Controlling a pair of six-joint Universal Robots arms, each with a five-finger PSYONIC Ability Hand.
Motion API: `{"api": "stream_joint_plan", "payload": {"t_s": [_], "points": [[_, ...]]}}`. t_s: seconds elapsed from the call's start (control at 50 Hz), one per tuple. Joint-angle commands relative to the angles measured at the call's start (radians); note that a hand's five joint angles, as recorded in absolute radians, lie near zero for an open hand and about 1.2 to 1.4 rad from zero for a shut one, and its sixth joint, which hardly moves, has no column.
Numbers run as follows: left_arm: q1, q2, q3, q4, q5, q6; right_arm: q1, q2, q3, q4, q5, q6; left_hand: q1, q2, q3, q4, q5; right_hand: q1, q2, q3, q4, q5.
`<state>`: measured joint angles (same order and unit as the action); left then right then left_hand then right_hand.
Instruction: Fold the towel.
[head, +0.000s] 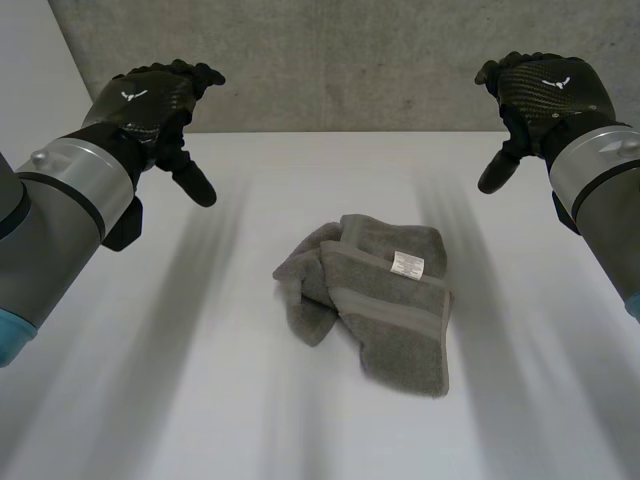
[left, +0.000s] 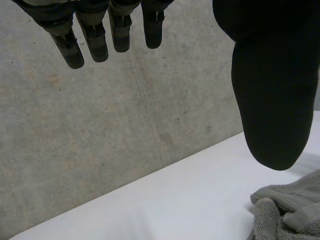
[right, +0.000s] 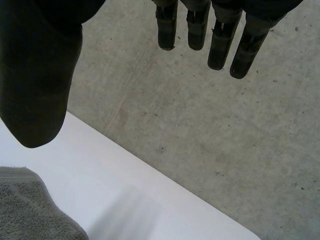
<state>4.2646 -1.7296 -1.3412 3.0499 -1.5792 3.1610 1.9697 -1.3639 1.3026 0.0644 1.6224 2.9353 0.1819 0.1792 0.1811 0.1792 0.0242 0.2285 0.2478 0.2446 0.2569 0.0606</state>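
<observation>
The nearest stretch of the white table (head: 200, 410) is smooth and matte. Beyond it, about the middle of the table, lies the towel (head: 385, 310) — grey terry cloth, thick and nubbly. It is loosely crumpled into an irregular shape. A flat woven band runs across the upper layer, and a small white label (head: 407, 264) is sewn near its far edge. On the side toward the left arm the cloth bunches into a rumpled lobe.

Bare tabletop lies between the towel and either hand. The grey left arm (head: 60, 215) and right arm (head: 600, 185) come in from the two sides, and both hands hover above the table's far part, well apart from the towel and from each other.

The left hand (head: 150, 100) is slack, its fingers (left: 92, 40) hanging straight and spread with the thumb (left: 272, 100) set wide — it holds nothing. The right hand (head: 540, 90) is the same, with straight fingers (right: 220, 45) and the thumb (right: 35, 85) apart, and it is empty.

Behind the table's far edge stands a rough, mottled grey concrete wall (head: 350, 60).
</observation>
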Motion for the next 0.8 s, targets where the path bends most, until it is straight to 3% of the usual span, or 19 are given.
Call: {"api": "stream_joint_plan", "payload": {"t_s": [0.02,0.16,0.22,0.3,0.4,0.48,0.52,0.62,0.8], "points": [[0.0,0.008,-0.003,0.004,-0.013,0.0,-0.015,0.003,-0.002,0.002,-0.022,0.004,0.023,0.026,0.024,0.026,0.006,-0.054,-0.073,-0.07,-0.082,-0.061],[0.0,0.024,-0.01,0.009,-0.015,0.002,-0.017,0.005,-0.003,0.002,-0.046,0.013,0.02,0.023,0.021,0.023,0.003,-0.054,-0.073,-0.07,-0.082,-0.061],[0.0,0.027,-0.018,0.026,-0.01,0.002,-0.009,0.005,0.003,-0.002,-0.11,0.005,0.031,0.034,0.032,0.034,0.015,-0.054,-0.073,-0.07,-0.082,-0.061],[-0.002,0.013,-0.035,0.069,-0.008,0.004,-0.012,0.002,0.017,0.001,-0.273,-0.027,0.058,0.061,0.059,0.061,0.041,-0.054,-0.073,-0.07,-0.082,-0.061],[-0.009,-0.028,-0.052,0.107,-0.002,0.005,-0.002,-0.006,0.049,0.023,-0.383,-0.118,0.108,0.11,0.109,0.11,0.091,-0.054,-0.073,-0.07,-0.082,-0.061],[-0.011,-0.091,-0.053,0.113,0.002,0.024,0.014,0.006,0.078,0.038,-0.392,-0.24,0.161,0.163,0.162,0.163,0.144,-0.054,-0.073,-0.07,-0.082,-0.061],[-0.014,-0.122,-0.055,0.113,0.01,0.045,0.049,0.017,0.112,0.044,-0.391,-0.397,0.17,0.172,0.17,0.172,0.153,-0.054,-0.073,-0.07,-0.082,-0.061],[-0.067,-0.252,-0.053,0.115,0.06,0.144,0.145,0.081,0.168,0.035,-0.391,-0.601,0.181,0.184,0.182,0.184,0.164,-0.054,-0.073,-0.07,-0.082,-0.061],[-0.098,-0.389,-0.052,0.139,0.068,0.155,0.228,0.259,0.228,-0.07,-0.389,-0.708,0.184,0.187,0.185,0.187,0.167,-0.054,-0.073,-0.07,-0.082,-0.061]]}}
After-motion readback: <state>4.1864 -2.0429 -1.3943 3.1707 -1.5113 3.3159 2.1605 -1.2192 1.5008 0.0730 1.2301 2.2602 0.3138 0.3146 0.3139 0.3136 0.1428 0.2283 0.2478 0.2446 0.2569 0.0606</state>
